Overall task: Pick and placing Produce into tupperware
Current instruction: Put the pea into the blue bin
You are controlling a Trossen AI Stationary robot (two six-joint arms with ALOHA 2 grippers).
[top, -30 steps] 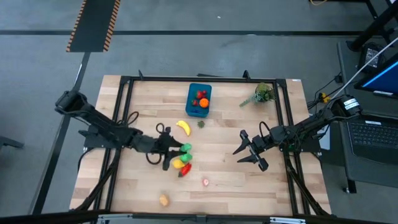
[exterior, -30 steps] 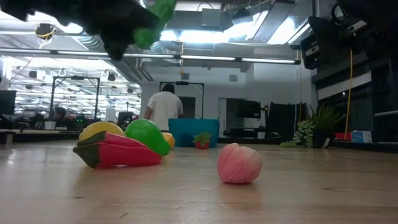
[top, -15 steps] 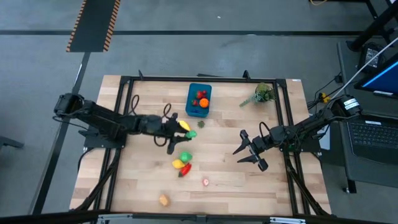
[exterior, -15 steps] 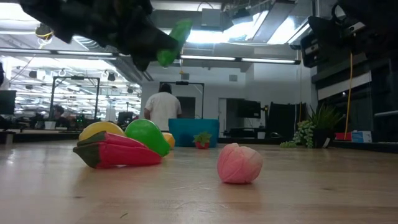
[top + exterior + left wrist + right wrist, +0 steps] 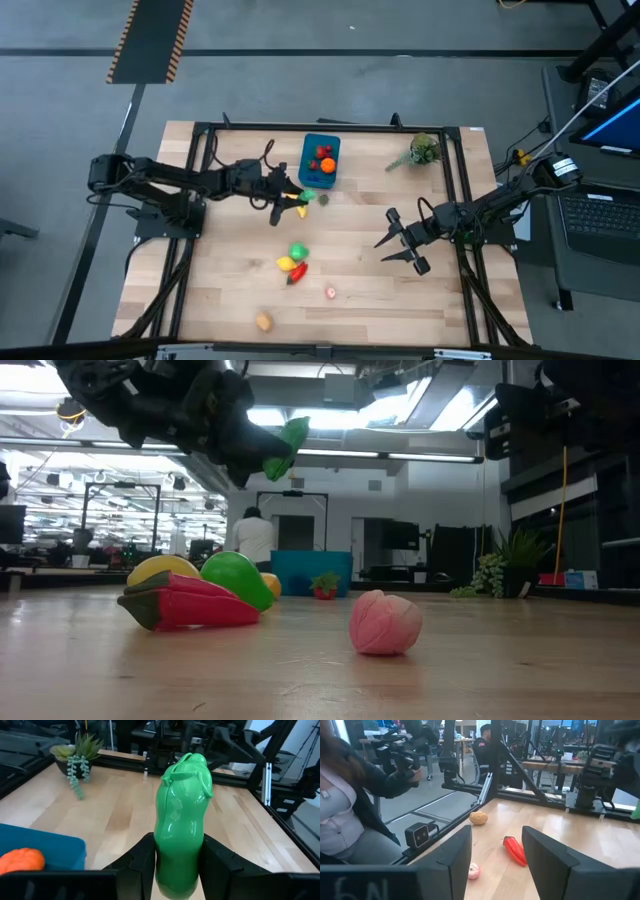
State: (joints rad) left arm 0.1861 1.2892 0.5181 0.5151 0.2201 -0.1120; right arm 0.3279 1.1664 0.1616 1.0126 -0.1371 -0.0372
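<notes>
**Operator:** Left gripper [image 5: 176, 870] status?

**Technician:** Fingers closed on the green cucumber [image 5: 181, 820], one on each flank of its lower half. The stem end points forward, away from the wrist. In the high view the left gripper [image 5: 290, 198] hangs just beside the near-left corner of the tupperware [image 5: 320, 160], not yet over it.

**Operator:** Handling properties of the load?

**Technician:** Judged light, rigid and hollow, with a glossy skin that is likely slippery. The rounded flanks give little flat contact, so a grip near mid-body, as shown, should resist tipping better than one at an end.

**Operator:** Arm pose?

**Technician:** Left arm reaches from the left edge across the table [image 5: 360, 290], extended nearly flat. In the low view it carries the cucumber well above the surface.

**Operator:** Remaining produce?

**Technician:** Near edge: pink piece [image 5: 385, 622], red pepper [image 5: 195, 605], a green piece [image 5: 237, 578]. Farther off, the tub already holds an orange [image 5: 20, 860].

**Operator:** Right gripper [image 5: 395, 242]?

**Technician:** Waiting right of centre, fingers spread, empty.
</notes>
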